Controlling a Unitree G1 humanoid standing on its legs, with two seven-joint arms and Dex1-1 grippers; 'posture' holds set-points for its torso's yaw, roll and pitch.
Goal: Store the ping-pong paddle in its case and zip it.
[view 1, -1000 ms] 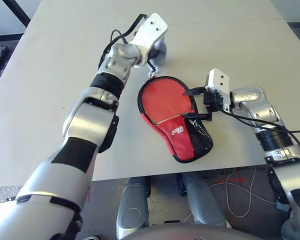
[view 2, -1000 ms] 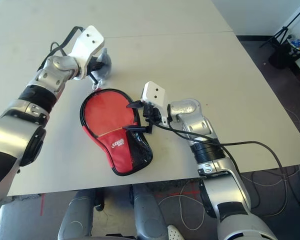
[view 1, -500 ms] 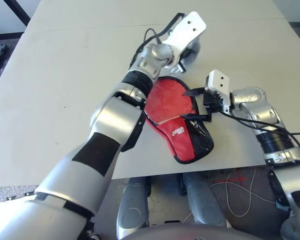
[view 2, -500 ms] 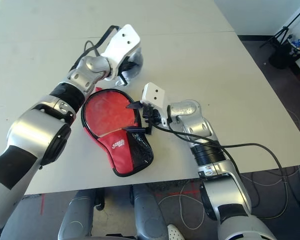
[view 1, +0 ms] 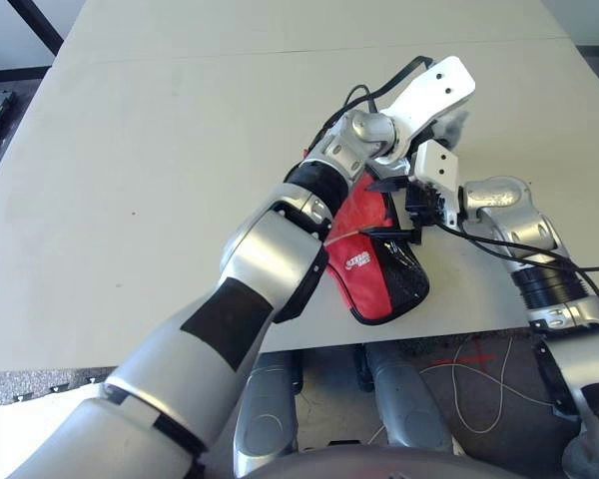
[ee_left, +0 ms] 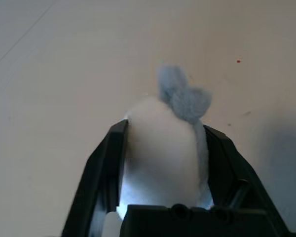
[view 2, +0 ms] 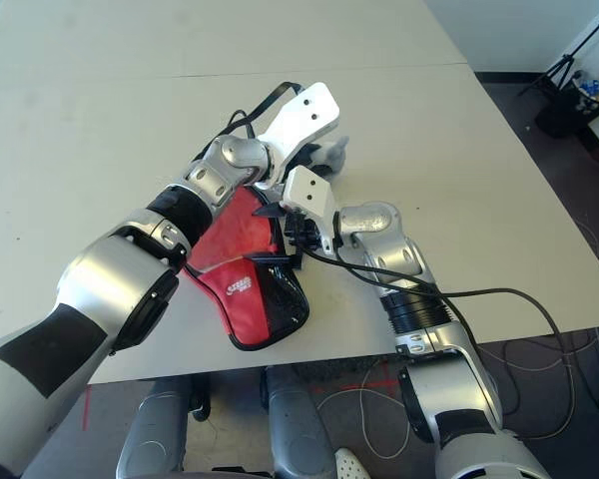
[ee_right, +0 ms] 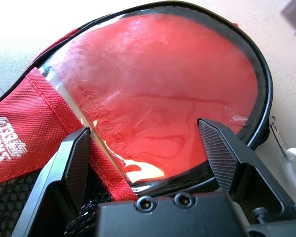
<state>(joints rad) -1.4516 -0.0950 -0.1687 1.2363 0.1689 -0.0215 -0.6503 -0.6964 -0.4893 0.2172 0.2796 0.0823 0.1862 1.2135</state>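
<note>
One case (ee_right: 19, 123) holds one paddle (ee_right: 163, 98); left fingers (ee_left: 111, 163) flank one plush toy (ee_left: 160, 148), right fingers (ee_right: 217, 148) spread, empty.

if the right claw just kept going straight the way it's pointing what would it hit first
Probably the case's clear cover over the ping-pong paddle: the open right claw looks straight at its red face, lying in the unzipped case. How far above it the fingertips are is unclear.
</note>
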